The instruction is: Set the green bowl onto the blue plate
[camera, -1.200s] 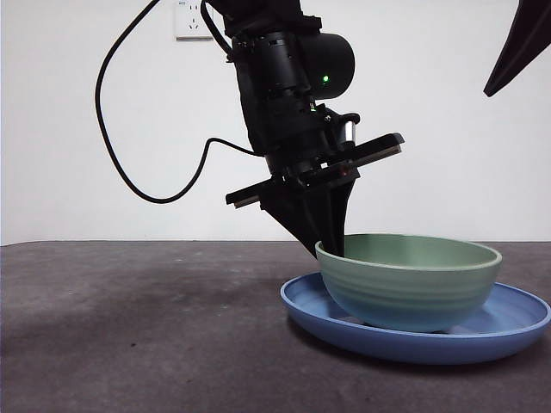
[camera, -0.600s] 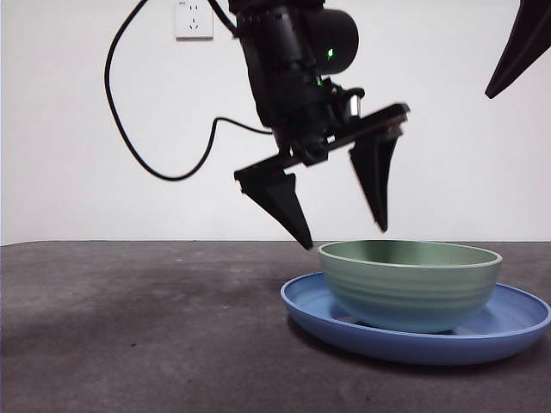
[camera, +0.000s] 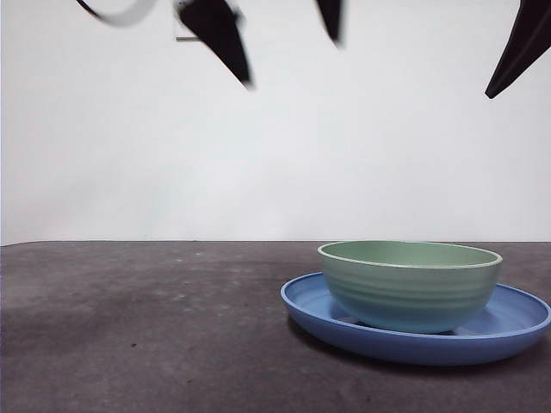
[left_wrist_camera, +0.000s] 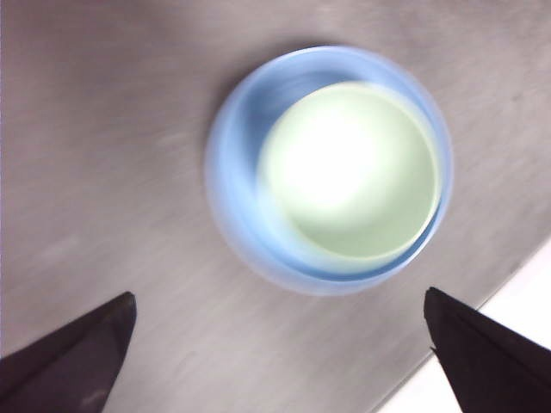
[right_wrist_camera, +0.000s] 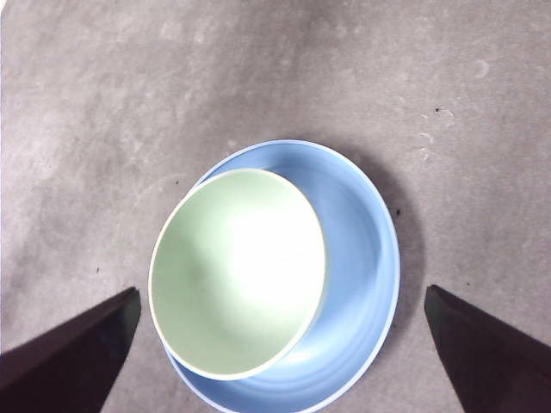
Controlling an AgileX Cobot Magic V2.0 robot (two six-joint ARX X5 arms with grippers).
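The pale green bowl (camera: pixel 409 288) sits upright inside the blue plate (camera: pixel 510 332) at the table's right, off-centre toward the plate's left rim. High above it, my left gripper (camera: pixel 291 60) hangs open and empty, blurred, with only its two black tips showing at the top edge. From the left wrist view, the bowl (left_wrist_camera: pixel 349 172) and plate (left_wrist_camera: pixel 234 172) lie far below the left gripper (left_wrist_camera: pixel 278 297). My right gripper (right_wrist_camera: pixel 282 292) is open too, well above the bowl (right_wrist_camera: pixel 237 271) and plate (right_wrist_camera: pixel 366 258); in the front view it is a black tip (camera: pixel 516 47) at the top right corner.
Dark grey tabletop (camera: pixel 138 327) stretches left of the plate. A white wall (camera: pixel 258 172) stands behind, with a socket partly hidden at the top.
My left gripper let go of the bowl's rim, opened, and rose sharply until only its tips show. Bowl and plate stayed put.
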